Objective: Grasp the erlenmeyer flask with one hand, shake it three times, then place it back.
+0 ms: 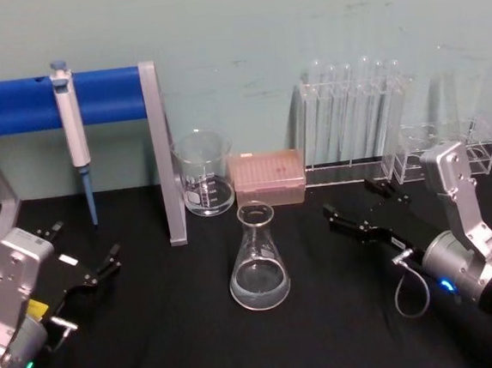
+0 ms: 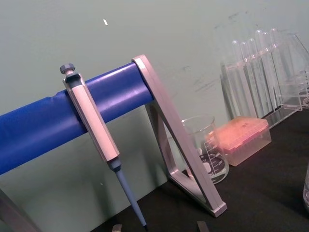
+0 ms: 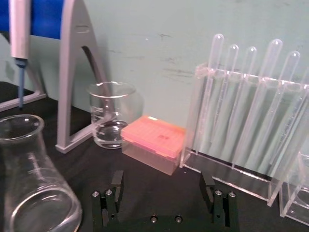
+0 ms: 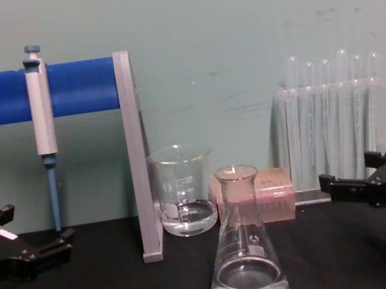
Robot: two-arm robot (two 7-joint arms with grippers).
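Observation:
The erlenmeyer flask [image 1: 258, 257] stands upright mid-table on the black surface, with a little clear liquid in its wide base. It also appears in the chest view [image 4: 245, 256] and at the edge of the right wrist view [image 3: 33, 193]. My right gripper [image 1: 352, 201] hovers to the right of the flask, apart from it, pointing toward the back left. Its jaws are open with nothing between them [image 3: 161, 182]. At the left side of the table my left gripper [image 1: 86, 243] rests open and empty, well clear of the flask.
A glass beaker [image 1: 204, 173] and a pink tip box [image 1: 268, 178] sit just behind the flask. A test tube rack [image 1: 354, 123] stands at the back right. A pipette [image 1: 72, 130] hangs on a blue bar, whose grey stand leg [image 1: 164, 157] is left of the beaker.

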